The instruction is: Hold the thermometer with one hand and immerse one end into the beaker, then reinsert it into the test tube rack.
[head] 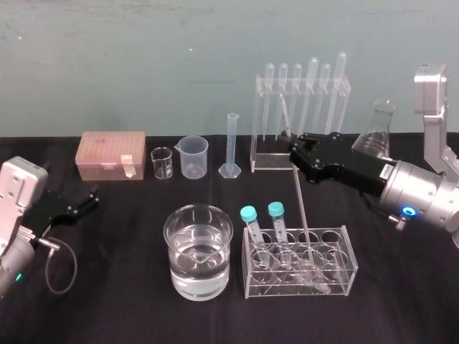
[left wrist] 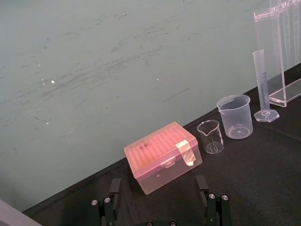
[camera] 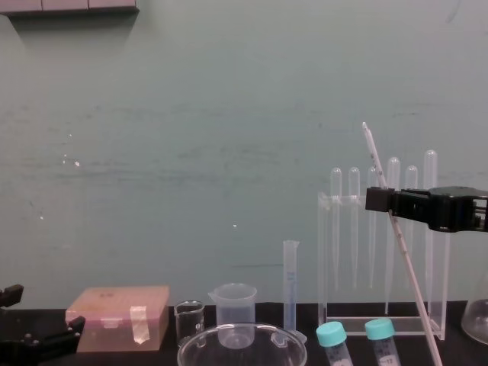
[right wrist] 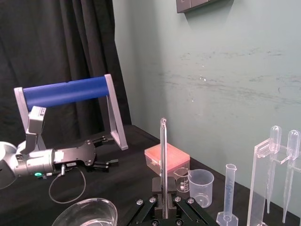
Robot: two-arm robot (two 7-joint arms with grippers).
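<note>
Head cam downward, chest cam low/level; shared: beaker (head: 172, 258).

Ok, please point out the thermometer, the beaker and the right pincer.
thermometer (camera: 409, 267): chest view, lower shaft.
beaker (head: 201, 279): head view, front wall.
right pincer (head: 294, 149): head view, between its fingertips.

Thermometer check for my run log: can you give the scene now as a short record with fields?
held item: long thin whitish glass thermometer, tilted, lower end at low clear tube rack
holder: black right gripper, fingers shut on thermometer
vessel: wide clear glass beaker, holding water, thermometer outside it
idle arm: black left gripper, open, parked at left
</note>
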